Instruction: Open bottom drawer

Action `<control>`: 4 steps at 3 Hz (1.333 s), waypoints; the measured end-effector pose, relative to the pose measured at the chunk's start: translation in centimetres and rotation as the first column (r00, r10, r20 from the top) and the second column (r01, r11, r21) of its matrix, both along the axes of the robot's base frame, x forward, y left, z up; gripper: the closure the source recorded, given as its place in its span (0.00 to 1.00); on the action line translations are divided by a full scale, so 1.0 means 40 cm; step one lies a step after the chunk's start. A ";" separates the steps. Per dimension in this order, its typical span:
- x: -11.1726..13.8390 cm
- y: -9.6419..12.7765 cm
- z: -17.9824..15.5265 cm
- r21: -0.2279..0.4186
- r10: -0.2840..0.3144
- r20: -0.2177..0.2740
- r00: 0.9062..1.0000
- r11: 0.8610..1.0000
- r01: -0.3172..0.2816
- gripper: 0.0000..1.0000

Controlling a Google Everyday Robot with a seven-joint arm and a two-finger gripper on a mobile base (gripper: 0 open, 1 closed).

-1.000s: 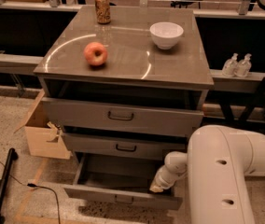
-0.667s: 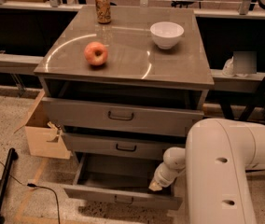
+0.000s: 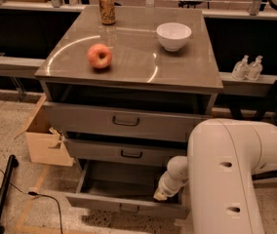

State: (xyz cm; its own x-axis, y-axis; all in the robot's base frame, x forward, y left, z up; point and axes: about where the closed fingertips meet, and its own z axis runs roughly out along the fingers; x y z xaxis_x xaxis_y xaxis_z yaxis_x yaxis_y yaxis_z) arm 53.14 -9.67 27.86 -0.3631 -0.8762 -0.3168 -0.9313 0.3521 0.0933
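Note:
The bottom drawer [image 3: 124, 206] is the lowest grey metal drawer of the cabinet. It stands pulled out, its inside showing, with a small dark bar handle [image 3: 128, 209] on its front. My gripper [image 3: 160, 195] hangs at the end of the white arm [image 3: 226, 174], down at the right inner side of the open drawer, just behind its front panel. The middle drawer [image 3: 128, 152] and top drawer [image 3: 124, 121] sit further in above it.
On the cabinet top [image 3: 133, 72] are an apple [image 3: 100, 56], a white bowl [image 3: 173, 35] and a can [image 3: 107, 8]. An open cardboard box [image 3: 46, 140] stands left of the cabinet. A black pole and a cable [image 3: 4, 189] lie on the floor. Two bottles [image 3: 248, 68] stand at right.
My arm's bulk has shifted slightly left. The gripper stays at the right side of the open bottom drawer. The drawer has not visibly moved.

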 end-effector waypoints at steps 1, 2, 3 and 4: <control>0.024 0.008 -0.016 0.024 0.057 0.095 0.994 0.998 -0.060 1.00; 0.050 0.012 -0.040 0.021 0.116 0.172 0.978 0.992 -0.122 1.00; 0.069 0.015 -0.085 -0.008 0.189 0.220 0.957 0.981 -0.192 1.00; 0.077 0.012 -0.141 -0.032 0.235 0.230 0.944 0.972 -0.234 1.00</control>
State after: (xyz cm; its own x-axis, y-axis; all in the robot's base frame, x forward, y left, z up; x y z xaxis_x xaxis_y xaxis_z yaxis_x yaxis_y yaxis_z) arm 56.21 -9.18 22.23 -0.0645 -0.9293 -0.3637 -0.9835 0.1208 -0.1343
